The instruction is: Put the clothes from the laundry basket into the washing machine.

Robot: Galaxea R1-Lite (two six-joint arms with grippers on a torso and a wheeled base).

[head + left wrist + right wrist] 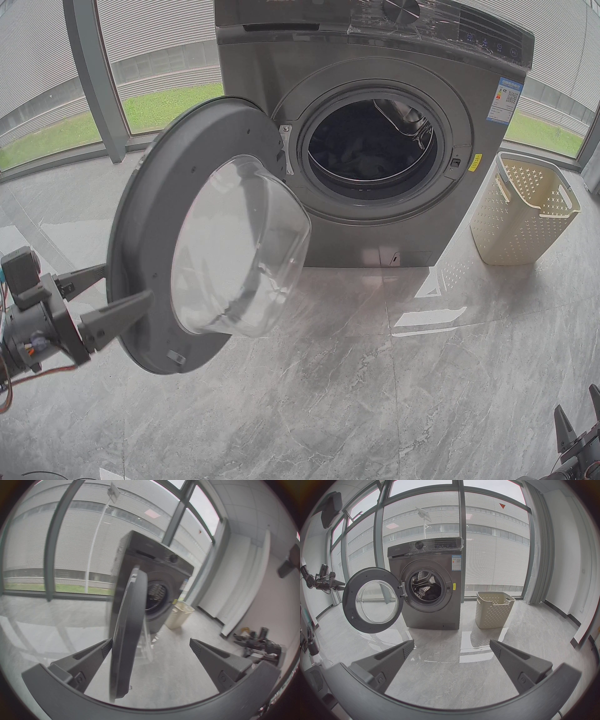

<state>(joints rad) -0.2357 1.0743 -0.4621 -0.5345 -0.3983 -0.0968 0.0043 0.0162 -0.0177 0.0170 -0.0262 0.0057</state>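
At near left in the head view, note the left tool (127, 284) released astride the rim of the open door (156, 206), clothes (362, 156) inside the washing machine (387, 237), laundry basket (506, 231) to its right. By the left wrist view, centre that rim between the fingers (90, 655), then follow the hinge arc, likely to shut. By the right wrist view, keep the released right tool (451, 642) clear.

laundry basket (514, 232) stands right of washing machine (375, 240), clothes (362, 159) inside it.

— We can't tell the dark clothes (362, 164) apart inside the drum (409, 119).
— Nor can we see into the laundry basket (522, 215); its wall hides the bottom. The head view's edge cuts our right gripper (575, 400).
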